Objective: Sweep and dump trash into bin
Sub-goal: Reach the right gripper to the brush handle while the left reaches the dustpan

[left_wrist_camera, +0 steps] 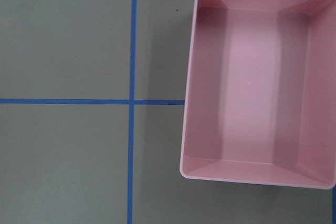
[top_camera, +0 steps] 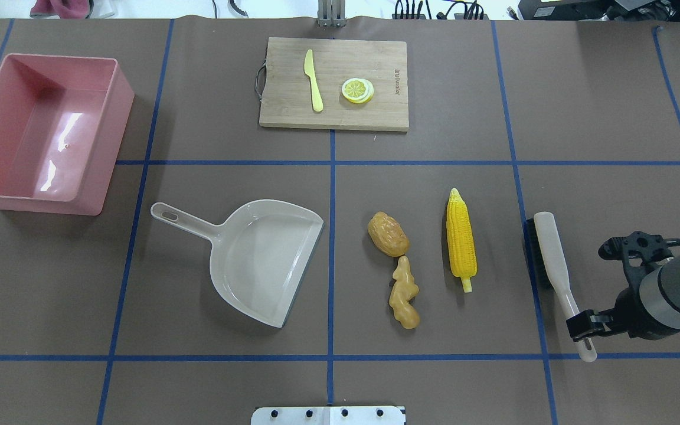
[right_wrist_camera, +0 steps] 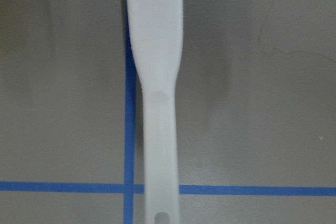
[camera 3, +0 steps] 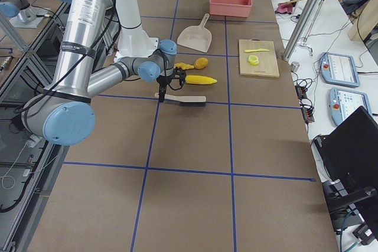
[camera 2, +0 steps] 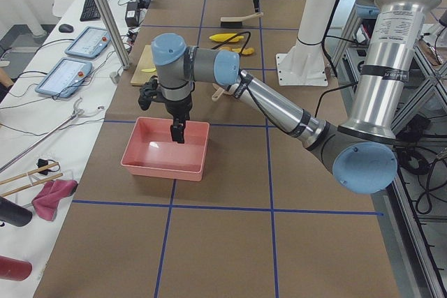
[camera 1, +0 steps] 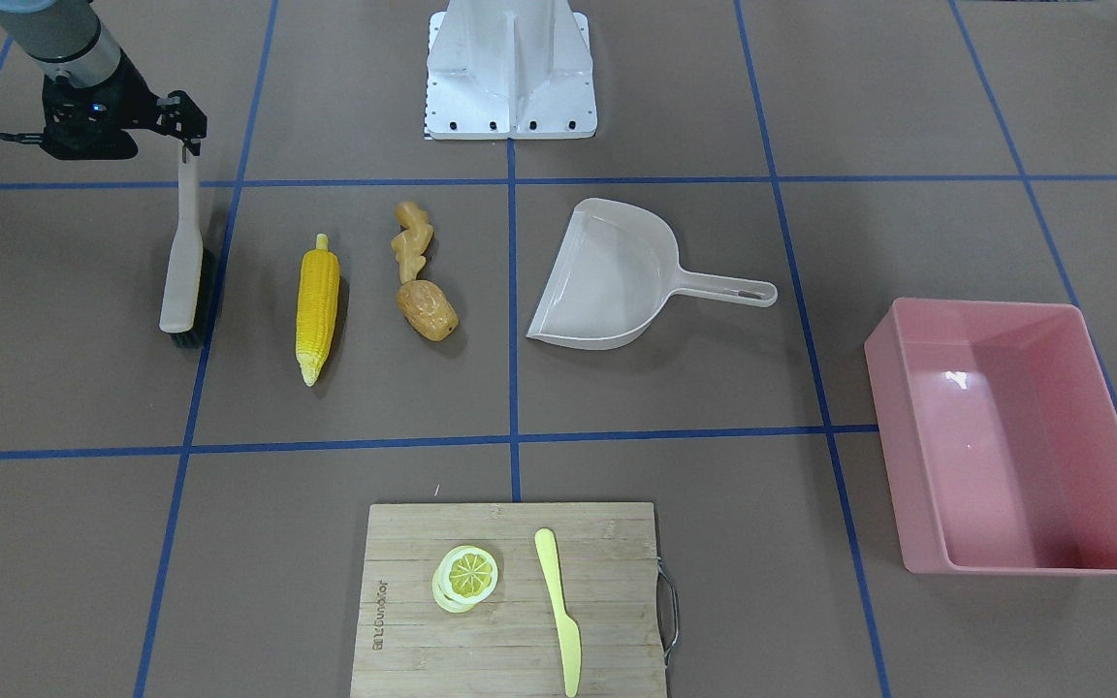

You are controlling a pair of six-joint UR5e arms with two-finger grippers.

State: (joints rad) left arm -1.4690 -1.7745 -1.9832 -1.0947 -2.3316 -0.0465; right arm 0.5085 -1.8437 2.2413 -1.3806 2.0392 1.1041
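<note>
The corn cob (camera 1: 317,301), ginger root (camera 1: 411,242) and potato (camera 1: 428,310) lie together on the brown table, the potato touching the ginger. A beige dustpan (camera 1: 607,281) lies beside them, its mouth toward them. The pink bin (camera 1: 888,436) stands empty past the dustpan's handle and fills the right half of the left wrist view (left_wrist_camera: 247,87). My right gripper (top_camera: 581,327) is open above the handle of a white brush (top_camera: 549,248), which rests on the table on the corn's (top_camera: 461,239) far side. My left gripper (camera 2: 178,132) hangs high above the bin; I cannot tell if it is open.
A wooden cutting board (camera 1: 423,620) at the operators' edge holds a lemon slice (camera 1: 467,577) and a yellow-green knife (camera 1: 558,606). The white robot base (camera 1: 510,68) stands behind the toy foods. Blue tape lines cross the table.
</note>
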